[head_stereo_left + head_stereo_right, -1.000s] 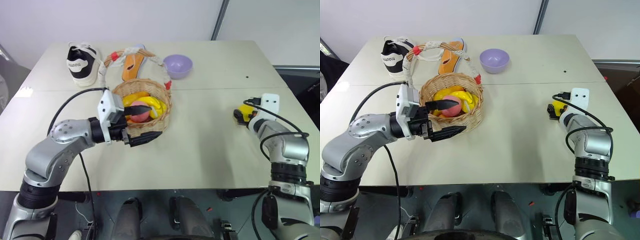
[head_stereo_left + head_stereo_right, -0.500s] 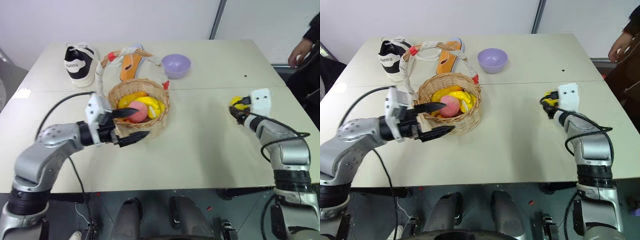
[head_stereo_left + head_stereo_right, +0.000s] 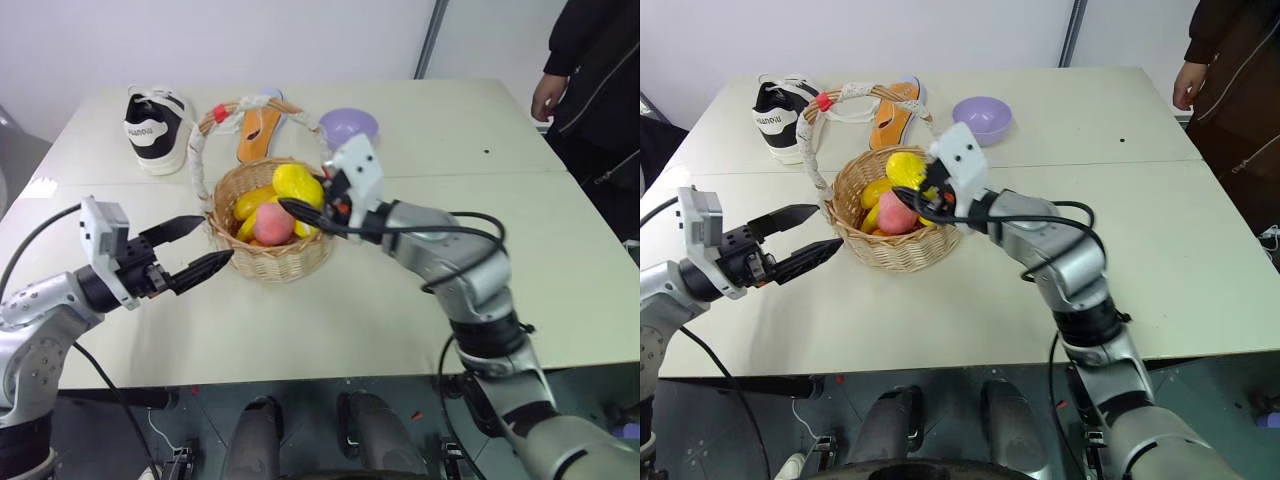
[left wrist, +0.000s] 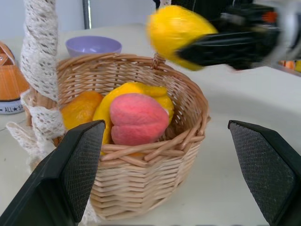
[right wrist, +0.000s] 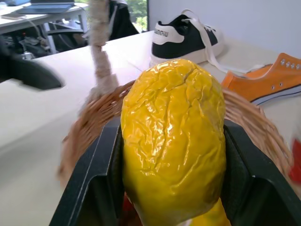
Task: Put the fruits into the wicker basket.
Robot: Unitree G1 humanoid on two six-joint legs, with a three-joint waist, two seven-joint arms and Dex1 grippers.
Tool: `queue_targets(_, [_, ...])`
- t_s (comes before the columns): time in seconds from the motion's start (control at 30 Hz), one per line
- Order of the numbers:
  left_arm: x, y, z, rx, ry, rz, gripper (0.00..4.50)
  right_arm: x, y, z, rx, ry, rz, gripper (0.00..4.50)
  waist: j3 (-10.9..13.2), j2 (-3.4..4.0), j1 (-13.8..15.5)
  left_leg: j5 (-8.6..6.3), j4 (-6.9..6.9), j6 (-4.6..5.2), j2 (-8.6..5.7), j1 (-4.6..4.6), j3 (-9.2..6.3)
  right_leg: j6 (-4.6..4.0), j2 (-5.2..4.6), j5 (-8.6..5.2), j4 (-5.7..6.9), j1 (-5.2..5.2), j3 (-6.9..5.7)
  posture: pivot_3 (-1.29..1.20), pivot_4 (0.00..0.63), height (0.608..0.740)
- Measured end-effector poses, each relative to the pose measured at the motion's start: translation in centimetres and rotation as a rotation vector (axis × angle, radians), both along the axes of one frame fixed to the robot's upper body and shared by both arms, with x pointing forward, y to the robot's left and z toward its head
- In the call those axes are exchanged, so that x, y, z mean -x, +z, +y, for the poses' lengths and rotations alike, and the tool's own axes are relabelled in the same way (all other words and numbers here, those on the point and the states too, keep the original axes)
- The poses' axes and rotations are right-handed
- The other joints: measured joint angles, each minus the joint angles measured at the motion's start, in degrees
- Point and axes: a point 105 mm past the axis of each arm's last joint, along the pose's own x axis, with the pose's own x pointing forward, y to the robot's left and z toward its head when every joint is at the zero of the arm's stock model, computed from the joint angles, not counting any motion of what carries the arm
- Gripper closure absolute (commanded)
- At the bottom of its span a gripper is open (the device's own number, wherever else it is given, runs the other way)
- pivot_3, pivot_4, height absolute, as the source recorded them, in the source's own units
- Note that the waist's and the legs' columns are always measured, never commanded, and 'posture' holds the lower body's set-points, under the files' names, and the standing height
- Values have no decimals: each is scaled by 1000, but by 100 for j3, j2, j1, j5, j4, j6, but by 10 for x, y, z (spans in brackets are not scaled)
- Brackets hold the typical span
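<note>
The right end effector (image 3: pixel 300 200) reaches across level over the wicker basket (image 3: pixel 270 255), its fingers clamped on the lemon (image 3: pixel 297 183) above the basket's opening. The peach (image 3: pixel 273 226) sits inside among the bananas (image 3: pixel 250 203). The left end effector (image 3: pixel 195 250) hovers level just beside the basket's left wall, fingers spread wide and empty, above the table (image 3: pixel 400 310).

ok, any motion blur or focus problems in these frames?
Left wrist view: lemon and the right gripper holding it are smeared, while the peach and wicker basket stay sharp. Right wrist view: the lemon is crisp, the basket rim and handle behind it streaked. Eye views: largely sharp, soft shadows.
</note>
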Motion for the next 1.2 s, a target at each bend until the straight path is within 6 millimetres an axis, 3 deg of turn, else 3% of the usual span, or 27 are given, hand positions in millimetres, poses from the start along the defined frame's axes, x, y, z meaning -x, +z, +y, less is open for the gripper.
queue_targets(0.1, [2,-1,0,9,20,4,0,-9,-11,0,27,-31,18,44,0,1,6,0,-2,0,0,0,2,0,0,0,0,-2,-1,0,150,740])
queue_targets(0.23, [3,-2,-1,9,31,1,0,-8,-7,-4,37,-24,-26,10,0,1,-15,0,-2,0,1,0,0,-1,3,0,1,-2,-1,0,150,740])
queue_targets(0.37, [3,-2,-1,18,38,1,0,16,0,-15,48,73,-103,10,0,0,-8,0,-3,0,1,0,0,2,3,-2,0,-2,-1,0,150,740])
queue_targets(0.47, [2,0,-2,22,31,-10,0,40,0,-35,39,145,-114,10,1,0,7,0,-3,0,0,0,1,2,2,-3,-2,-1,-1,0,150,740])
queue_targets(0.53, [2,1,-2,24,26,-19,0,45,2,-44,15,139,-108,10,1,0,-21,0,0,0,1,2,1,-1,3,-1,-1,0,0,0,150,740])
queue_targets(0.63, [1,5,-9,35,-12,-40,0,34,8,-49,-35,53,-113,10,1,0,-61,0,0,0,4,14,0,-4,15,2,0,0,5,0,150,740])
queue_targets(0.73, [-2,9,-11,58,-18,-65,0,2,7,-47,-84,-90,-103,10,1,1,-60,0,-2,0,6,15,-8,-23,23,13,7,-5,5,0,150,740])
queue_targets(0.87, [-5,15,-13,96,-23,-88,0,-24,3,-41,-112,-167,-97,10,1,1,-37,0,-3,0,1,2,-6,-7,19,7,4,-10,6,0,150,740])
queue_targets(0.93, [-5,15,-13,106,-16,-88,0,-33,-1,-39,-130,-186,-88,528,1,1,-33,-1,-5,1,-2,-3,-4,16,15,11,0,-10,8,0,150,740])
queue_targets(1.0, [-6,15,-12,125,-8,-89,0,-38,-8,-38,-142,-202,-67,1342,1,0,-29,-1,-5,1,-2,-6,-5,21,13,12,-1,-10,8,0,150,740])
queue_targets(1.2, [-3,19,-15,153,1,-116,0,-41,-7,-44,-161,-216,-70,4477,1,1,-33,-1,-4,1,-2,-2,-7,4,14,6,3,-10,8,0,150,740])
